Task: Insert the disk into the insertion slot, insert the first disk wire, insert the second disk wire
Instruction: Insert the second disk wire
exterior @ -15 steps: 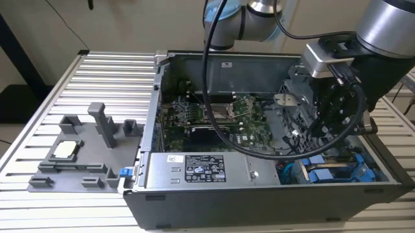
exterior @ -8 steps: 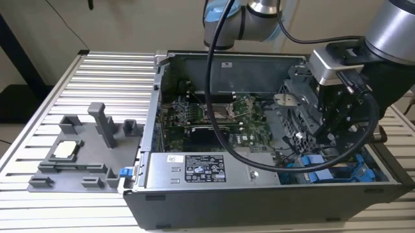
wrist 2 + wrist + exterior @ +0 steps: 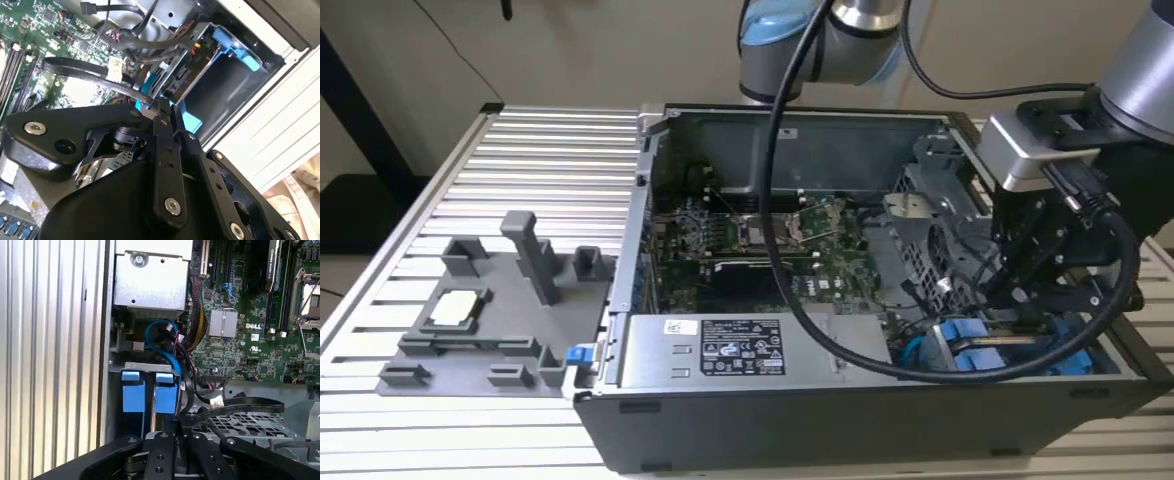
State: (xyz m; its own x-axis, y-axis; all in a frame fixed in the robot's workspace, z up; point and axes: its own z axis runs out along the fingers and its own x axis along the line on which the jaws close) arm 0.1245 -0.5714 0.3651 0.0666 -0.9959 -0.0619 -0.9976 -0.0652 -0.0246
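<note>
My gripper (image 3: 1019,300) reaches down into the open computer case at its front corner, on the exterior view's right. It hangs right over the insertion slot (image 3: 987,350), a grey metal bay with blue plastic tabs (image 3: 133,390). In both wrist views the fingers (image 3: 161,450) stand pressed together. A flat black disk wire (image 3: 240,403) loops across and ends at the fingertips of the gripper (image 3: 161,106), which is shut on its end. Blue carrier plastic (image 3: 190,121) shows just beyond the tips. The disk's silver body is hidden in the bay.
A grey power supply box (image 3: 720,350) lies along the case front beside the bay. The green motherboard (image 3: 761,235) fills the case floor. A perforated grey cage (image 3: 240,422) flanks the gripper. Loose wires (image 3: 187,335) bunch near the bay. A grey fixture plate (image 3: 480,310) sits on the table.
</note>
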